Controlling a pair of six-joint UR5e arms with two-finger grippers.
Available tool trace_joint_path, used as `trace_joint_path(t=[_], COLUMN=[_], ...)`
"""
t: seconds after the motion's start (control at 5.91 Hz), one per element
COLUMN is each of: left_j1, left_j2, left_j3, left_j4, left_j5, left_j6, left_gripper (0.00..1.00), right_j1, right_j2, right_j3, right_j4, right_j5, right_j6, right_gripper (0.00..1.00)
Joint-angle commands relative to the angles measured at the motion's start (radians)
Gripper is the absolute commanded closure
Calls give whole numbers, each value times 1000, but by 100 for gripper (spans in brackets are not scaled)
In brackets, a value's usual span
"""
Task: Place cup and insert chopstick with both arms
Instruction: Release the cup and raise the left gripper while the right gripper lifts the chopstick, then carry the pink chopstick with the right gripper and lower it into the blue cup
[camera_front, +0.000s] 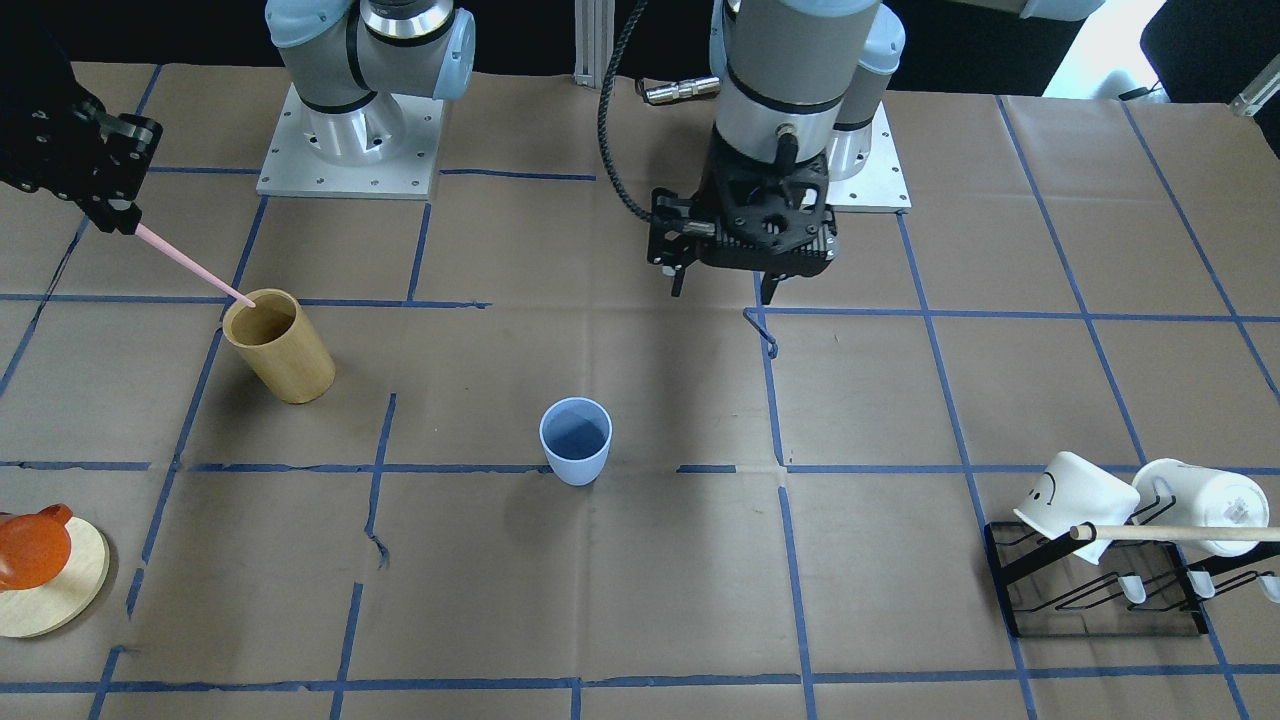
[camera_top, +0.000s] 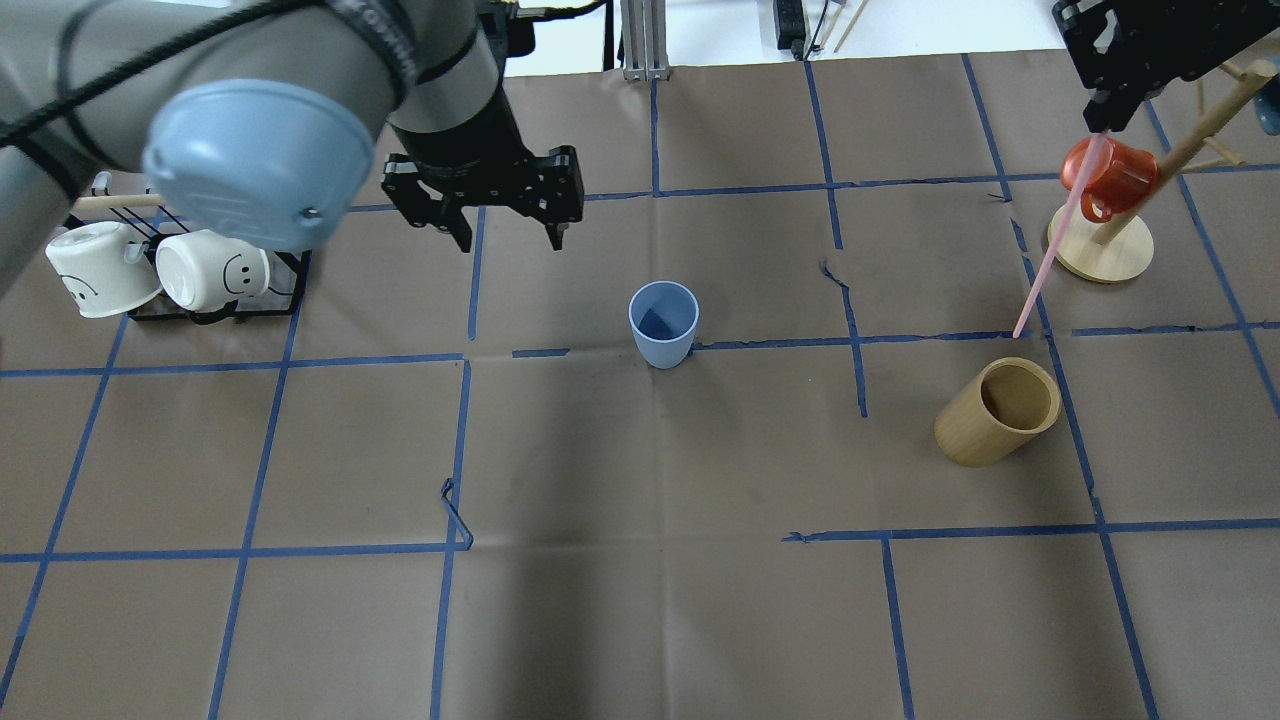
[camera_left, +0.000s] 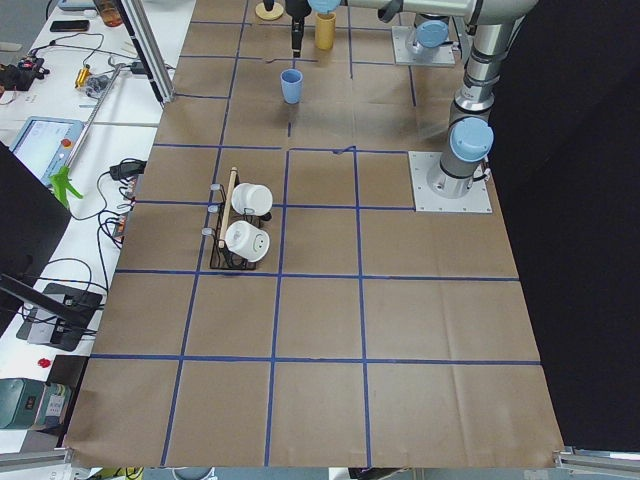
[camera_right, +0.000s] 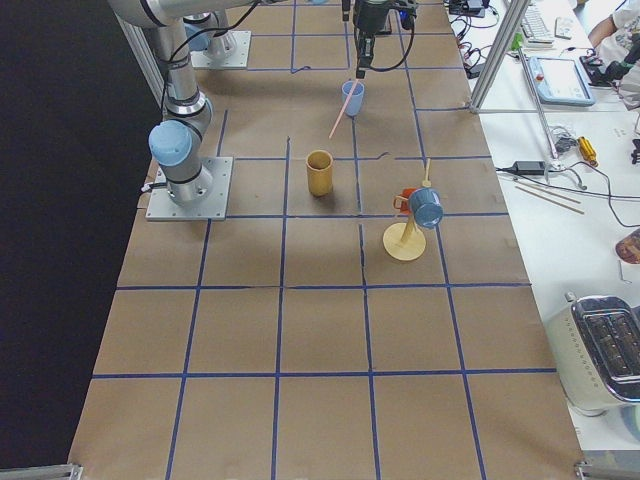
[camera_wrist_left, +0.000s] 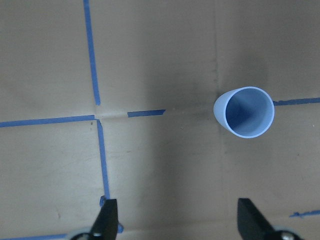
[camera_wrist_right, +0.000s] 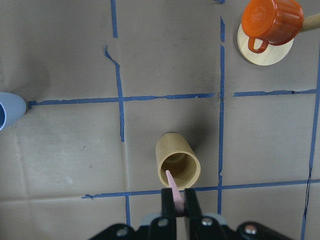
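Where the robot's right arm reaches over the brown-paper worktop with its blue tape grid, the right tool is clamped on the upper end of a thin pink chopstick, fingers tight against it. The chopstick slants down toward a tan cylindrical bamboo cup, which stands upright, mouth up. In the wrist view the lower tip lies over the cup's mouth. The side view shows it above the rim, not inside.

The left tool hangs above the worktop with its fingers wide apart and nothing between them. A light blue plastic cup stands upright near the middle of the worktop, beside a tape line. It is near the left tool but not touching it, and well apart from the bamboo cup.

Also noted: an orange mug hung on a wooden peg stand (beyond the bamboo cup), and two white smiley-face mugs on a black wire rack at the robot's left.
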Motion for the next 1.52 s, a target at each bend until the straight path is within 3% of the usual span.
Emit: trace_joint_path(t=[0.0,1.02,1.35], left_j1=[99,138,138], left_j2=[82,126,126], left_j3=[-8,-31,-32], left_j4=[-99,-99,-99], left_j5=[3,3,4], left_j6=[98,113,110], left_gripper=[2,2,2], right_j1=[58,403,454], right_j2=[10,172,205], right_j3=[-12,-9,-6], right_j4=[-56,-335,-363], right_j5=[58,69,67], right_j6=[105,660,727], right_gripper=[95,95,95])
